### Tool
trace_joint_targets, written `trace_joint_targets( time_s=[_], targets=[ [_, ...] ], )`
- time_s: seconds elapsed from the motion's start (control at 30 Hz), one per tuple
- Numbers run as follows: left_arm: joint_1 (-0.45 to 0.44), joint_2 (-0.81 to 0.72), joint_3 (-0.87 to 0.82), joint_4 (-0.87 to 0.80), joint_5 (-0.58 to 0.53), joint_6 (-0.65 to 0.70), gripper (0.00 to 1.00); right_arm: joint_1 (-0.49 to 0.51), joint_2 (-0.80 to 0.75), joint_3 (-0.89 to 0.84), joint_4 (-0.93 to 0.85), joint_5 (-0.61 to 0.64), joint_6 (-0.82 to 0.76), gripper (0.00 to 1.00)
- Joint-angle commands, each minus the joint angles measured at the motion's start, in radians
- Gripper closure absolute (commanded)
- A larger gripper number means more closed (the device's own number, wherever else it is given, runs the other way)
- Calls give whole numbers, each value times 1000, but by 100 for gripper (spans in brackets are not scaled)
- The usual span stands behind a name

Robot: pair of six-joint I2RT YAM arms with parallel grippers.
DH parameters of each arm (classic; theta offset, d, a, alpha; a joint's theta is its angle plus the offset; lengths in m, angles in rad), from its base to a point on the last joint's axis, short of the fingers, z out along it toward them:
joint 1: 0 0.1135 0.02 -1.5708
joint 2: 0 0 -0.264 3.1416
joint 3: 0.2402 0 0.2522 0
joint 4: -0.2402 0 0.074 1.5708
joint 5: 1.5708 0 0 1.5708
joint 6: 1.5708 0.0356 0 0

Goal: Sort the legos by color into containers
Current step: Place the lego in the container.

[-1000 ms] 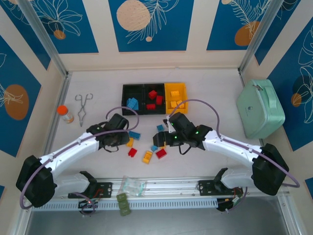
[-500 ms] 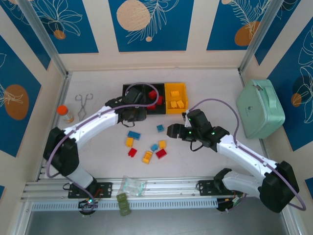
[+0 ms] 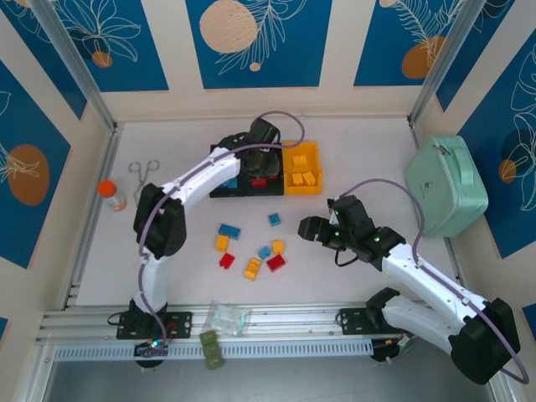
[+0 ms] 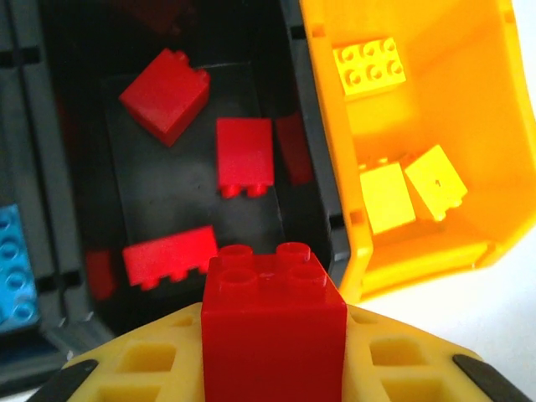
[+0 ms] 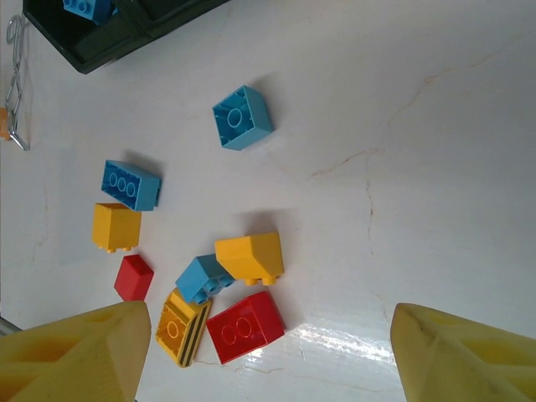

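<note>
Left gripper (image 4: 272,381) clamped tight on a square red plastic studded brick (image 4: 272,322). The middle black plastic bin (image 4: 167,201), with red bricks (image 4: 244,155) inside, sits dead ahead, upper centre. Right gripper (image 5: 268,356) hangs wide open and empty, loose bricks (image 5: 249,255) lower left.

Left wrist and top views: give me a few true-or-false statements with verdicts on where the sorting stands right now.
1. The left gripper is shut on a red lego above the middle black bin. True.
2. The right gripper holds a blue lego. False: its jaws are open and empty above the table.
3. The yellow bin shows only yellow legos inside. True.
4. No red legos lie loose on the table. False: two loose red legos lie there.
</note>
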Motion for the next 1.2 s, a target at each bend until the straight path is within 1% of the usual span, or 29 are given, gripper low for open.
trace_joint_targets(
  time_s=[0.0,0.2,0.43,0.53,0.6,0.63,0.7,0.77,1.0,1.17],
  targets=[
    [16,84,121,-99,-16,44,82,-7,-26,-20,-17,12,22,24],
    [36,209,282,-171,-75,63,82,-11,-43,-34,-29,16,20,24],
    [46,289,370,-209,-135,79,80,-11,-46,-33,-33,22,20,24],
    [50,311,391,-220,-148,82,78,-11,-47,-35,-33,22,20,24],
    [52,318,394,-220,-148,84,73,-11,-46,-35,-31,23,21,24],
    [52,320,394,-220,-150,84,69,-11,-46,-37,-31,23,21,24],
    [52,318,394,-220,-157,85,60,-11,-47,-38,-28,22,22,24],
    [52,314,394,-220,-159,86,54,-12,-46,-39,-26,21,24,24],
    [50,275,388,-226,-138,84,52,-8,-46,-32,-28,23,22,24],
    [44,184,296,-183,-96,85,51,3,-38,-24,-38,33,23,24]
  ],
)
